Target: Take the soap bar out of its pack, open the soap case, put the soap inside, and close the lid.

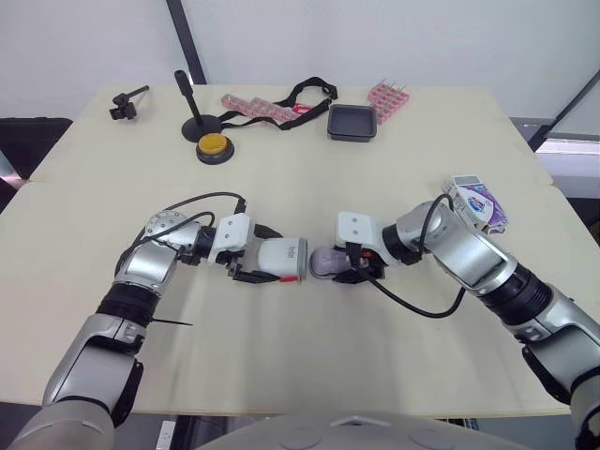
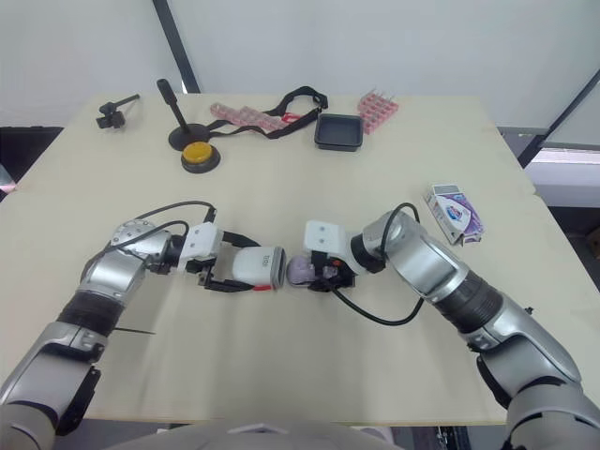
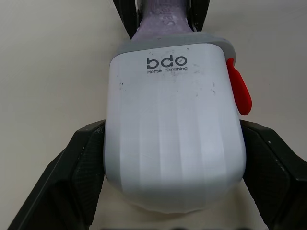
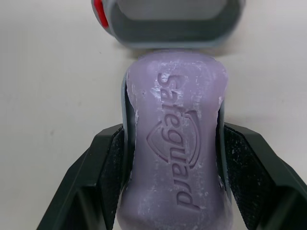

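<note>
Left gripper [image 1: 257, 263]: well in from the front edge of the table [image 1: 300, 366], left of the middle. Its black jaws hug the white soap case [image 3: 172, 139].
Soap case: lies on its side. Its open grey mouth faces right, and it has a small red tab.
Soap bar [image 4: 178, 158]: purple, in the middle, with one end right at the mouth of the case.
Right gripper [image 1: 341, 266]: its jaws squeeze the grey tray that holds the soap bar from both sides.
Soap pack [image 1: 478, 203]: by the right edge, well apart from both grippers.
Back edge: a yellow button [image 1: 214, 146], a black strap [image 1: 305, 94], a black tray [image 1: 352, 122].
</note>
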Motion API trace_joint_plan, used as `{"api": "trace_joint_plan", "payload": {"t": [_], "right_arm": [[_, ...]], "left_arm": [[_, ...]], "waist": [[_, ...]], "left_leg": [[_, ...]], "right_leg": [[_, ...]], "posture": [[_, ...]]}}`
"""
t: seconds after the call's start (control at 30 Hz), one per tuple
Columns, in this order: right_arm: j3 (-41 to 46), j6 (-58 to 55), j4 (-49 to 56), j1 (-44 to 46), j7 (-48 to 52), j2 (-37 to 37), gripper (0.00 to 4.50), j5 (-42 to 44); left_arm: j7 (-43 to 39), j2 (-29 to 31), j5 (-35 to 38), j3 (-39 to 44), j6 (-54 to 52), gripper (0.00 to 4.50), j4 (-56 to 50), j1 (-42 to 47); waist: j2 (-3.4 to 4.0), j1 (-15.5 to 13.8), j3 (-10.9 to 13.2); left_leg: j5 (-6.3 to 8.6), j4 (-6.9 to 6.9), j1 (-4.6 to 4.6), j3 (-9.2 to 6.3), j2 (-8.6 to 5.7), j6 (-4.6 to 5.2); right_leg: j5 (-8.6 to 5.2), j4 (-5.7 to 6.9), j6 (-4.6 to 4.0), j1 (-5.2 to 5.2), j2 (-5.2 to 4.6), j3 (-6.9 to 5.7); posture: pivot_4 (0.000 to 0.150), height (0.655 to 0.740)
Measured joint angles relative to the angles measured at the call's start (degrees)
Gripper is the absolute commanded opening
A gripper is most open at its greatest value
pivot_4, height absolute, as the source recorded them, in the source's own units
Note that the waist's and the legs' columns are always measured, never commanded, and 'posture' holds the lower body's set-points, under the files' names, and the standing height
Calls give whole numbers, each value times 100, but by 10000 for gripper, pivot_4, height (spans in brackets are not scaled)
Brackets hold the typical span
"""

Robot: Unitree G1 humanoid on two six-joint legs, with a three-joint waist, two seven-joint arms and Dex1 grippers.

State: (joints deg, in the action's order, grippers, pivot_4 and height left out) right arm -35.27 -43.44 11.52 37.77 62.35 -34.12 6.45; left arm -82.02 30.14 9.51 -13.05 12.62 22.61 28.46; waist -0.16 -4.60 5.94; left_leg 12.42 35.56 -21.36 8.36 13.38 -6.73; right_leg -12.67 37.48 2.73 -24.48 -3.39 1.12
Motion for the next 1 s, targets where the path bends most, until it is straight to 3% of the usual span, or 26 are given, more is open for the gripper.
{"api": "trace_joint_plan", "payload": {"t": [1.0], "right_arm": [[-191, -246, 53, 363, 98, 327, 25473, -185]], "left_arm": [[213, -284, -57, -160, -51, 34804, -66, -44]], "waist": [[0, -6, 0]], "left_leg": [[0, 0, 2, 0, -1, 0]], "right_leg": [[0, 1, 0, 0, 0, 0]], "posture": [[1500, 7291]]}}
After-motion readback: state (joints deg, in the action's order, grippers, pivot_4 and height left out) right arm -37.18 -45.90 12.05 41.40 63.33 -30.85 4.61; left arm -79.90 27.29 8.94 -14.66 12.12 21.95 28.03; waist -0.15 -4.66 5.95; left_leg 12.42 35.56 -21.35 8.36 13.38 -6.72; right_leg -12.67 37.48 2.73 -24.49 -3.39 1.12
